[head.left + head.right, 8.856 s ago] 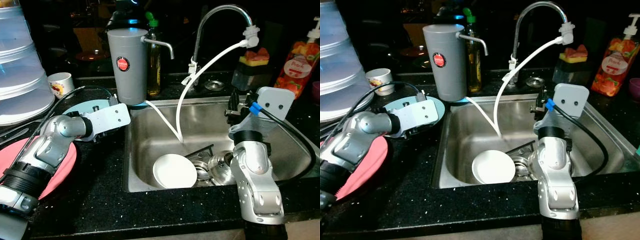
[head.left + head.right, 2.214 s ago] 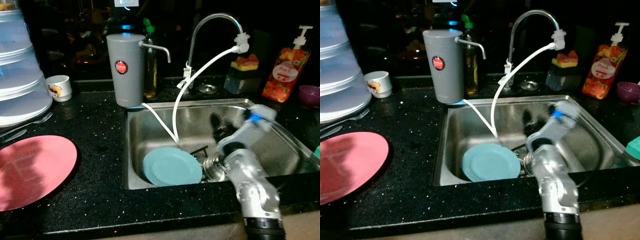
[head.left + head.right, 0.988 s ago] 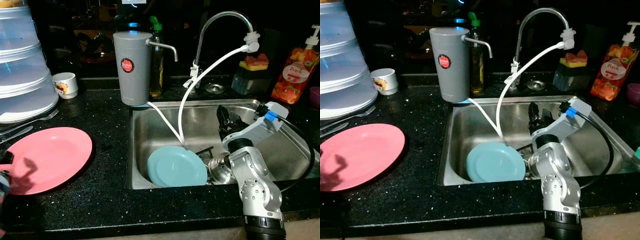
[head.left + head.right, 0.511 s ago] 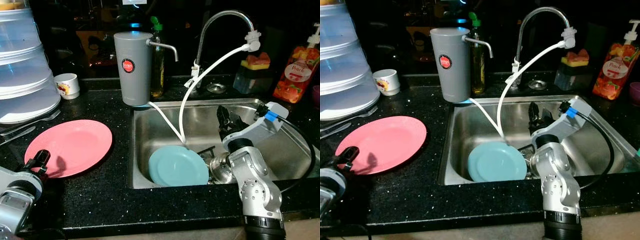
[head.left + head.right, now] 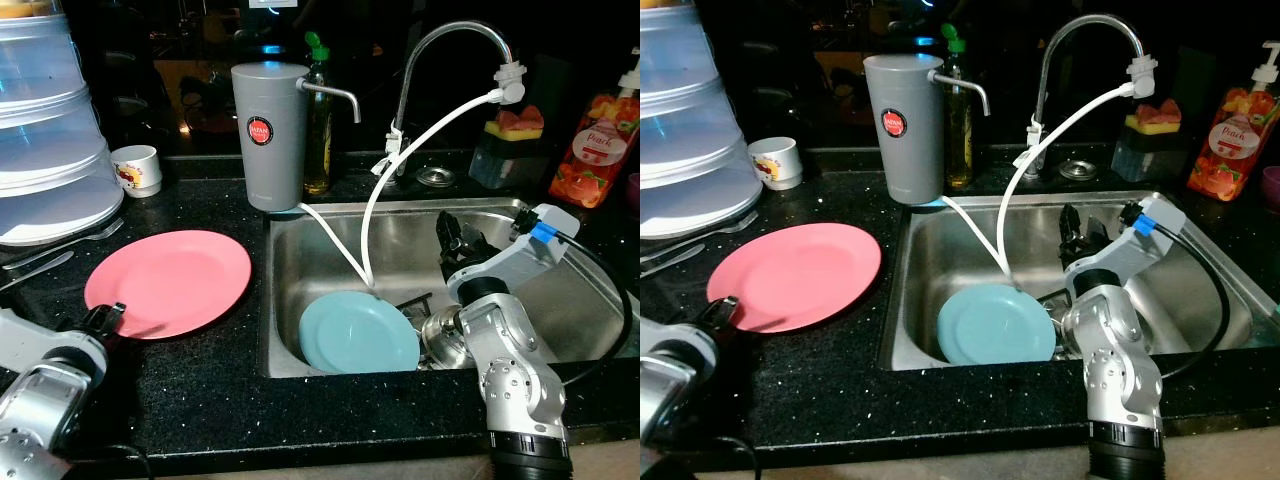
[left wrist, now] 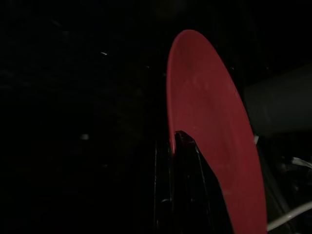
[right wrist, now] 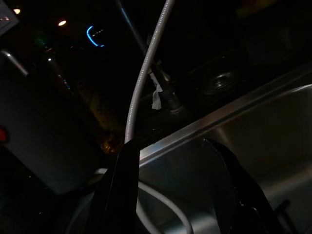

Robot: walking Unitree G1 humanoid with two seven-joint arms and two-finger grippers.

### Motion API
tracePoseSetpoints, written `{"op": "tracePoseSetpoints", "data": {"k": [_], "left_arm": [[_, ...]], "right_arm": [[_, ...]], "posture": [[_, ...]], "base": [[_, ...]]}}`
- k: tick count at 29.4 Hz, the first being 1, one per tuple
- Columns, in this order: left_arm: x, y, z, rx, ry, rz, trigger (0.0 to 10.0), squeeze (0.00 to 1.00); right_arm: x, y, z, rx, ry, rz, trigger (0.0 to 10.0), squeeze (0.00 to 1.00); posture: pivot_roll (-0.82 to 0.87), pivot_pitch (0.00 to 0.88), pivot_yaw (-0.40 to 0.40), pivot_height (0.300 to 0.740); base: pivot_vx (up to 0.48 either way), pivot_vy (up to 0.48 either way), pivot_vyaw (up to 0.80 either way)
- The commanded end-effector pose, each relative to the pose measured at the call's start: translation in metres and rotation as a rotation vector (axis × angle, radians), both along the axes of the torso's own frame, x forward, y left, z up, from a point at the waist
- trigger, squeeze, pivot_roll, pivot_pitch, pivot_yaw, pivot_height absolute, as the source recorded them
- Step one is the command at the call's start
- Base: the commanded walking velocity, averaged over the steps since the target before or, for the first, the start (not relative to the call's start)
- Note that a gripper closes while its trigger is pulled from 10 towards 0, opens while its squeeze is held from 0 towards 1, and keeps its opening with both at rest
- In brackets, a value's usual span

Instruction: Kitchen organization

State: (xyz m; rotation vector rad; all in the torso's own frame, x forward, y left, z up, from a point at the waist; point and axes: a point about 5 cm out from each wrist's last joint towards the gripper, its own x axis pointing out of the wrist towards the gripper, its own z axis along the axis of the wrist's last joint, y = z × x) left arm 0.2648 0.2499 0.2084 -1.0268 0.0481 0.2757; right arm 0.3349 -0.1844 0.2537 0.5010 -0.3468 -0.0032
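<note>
Pink plate [image 5: 168, 283] is lying flat on the black countertop [image 5: 200, 390], near the sink's [image 5: 600, 300] left edge. Left gripper [image 5: 108, 318] is pinching its near rim, fingers closed on it, partly lost in shadow. Right gripper [image 7: 175, 161] is hanging spread over the sink, beside the blue plate [image 5: 358, 333].

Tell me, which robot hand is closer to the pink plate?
Left. The left gripper is at the pink plate, fingers at its near rim. The right gripper is open above the sink.

I see one plate [image 5: 168, 283] on the counter [image 5: 200, 390] left of the sink [image 5: 320, 260]. Another plate [image 5: 358, 335] lies in the sink, beside my right gripper [image 5: 452, 243].
</note>
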Motion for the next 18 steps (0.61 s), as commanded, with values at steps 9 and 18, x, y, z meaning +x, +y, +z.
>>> {"op": "tracePoseSetpoints", "data": {"k": [9,18], "left_arm": [[0.022,-0.057,0.039,-0.051,-0.323,-0.378,10.0,0.0],[0.025,-0.078,0.074,0.066,-0.585,-0.635,10.0,0.0]], "right_arm": [[-0.005,-0.009,0.008,-0.025,-0.028,-0.048,10.0,0.0],[-0.016,0.001,0.019,0.177,-0.09,0.203,10.0,0.0]], "posture": [[0.09,0.081,0.008,0.74],[0.07,0.081,0.008,0.74]], "base": [[0.0,0.0,0.0],[0.0,0.0,0.0]]}}
